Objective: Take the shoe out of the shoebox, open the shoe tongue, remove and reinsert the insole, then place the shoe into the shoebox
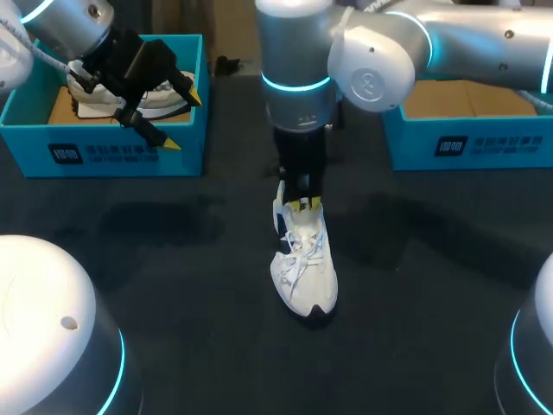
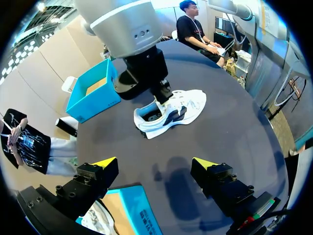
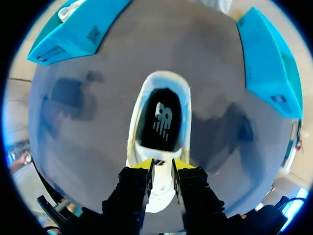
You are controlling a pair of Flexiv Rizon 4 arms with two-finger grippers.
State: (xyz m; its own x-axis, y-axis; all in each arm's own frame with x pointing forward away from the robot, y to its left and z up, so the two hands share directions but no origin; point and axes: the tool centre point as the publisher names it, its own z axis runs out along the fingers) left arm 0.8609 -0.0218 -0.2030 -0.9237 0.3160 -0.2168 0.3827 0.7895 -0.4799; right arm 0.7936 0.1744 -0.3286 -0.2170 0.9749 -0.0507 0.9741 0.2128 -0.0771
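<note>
- The shoe [image 1: 304, 268] is sitting upright on the table [image 1: 173, 259], out of the box.
- The right gripper [image 1: 300, 205] is pinching the tongue [image 3: 163, 170] at the collar, with its 2 tips nearly together.
- The left gripper [image 1: 183, 118] is hanging spread and empty over the left box [image 1: 104, 156].
- The shoe is looking light and soft-sided, likely sliding if tugged. The tongue is bending freely. The insole [image 3: 161, 120] is probably thin and floppy, best taken at its heel edge.

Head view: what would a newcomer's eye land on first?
A white shoe lies alone in the middle of the dark table, the right gripper pinching its tongue from above. At the back left, the left gripper hangs open over a bright blue shoebox holding a second shoe.
</note>
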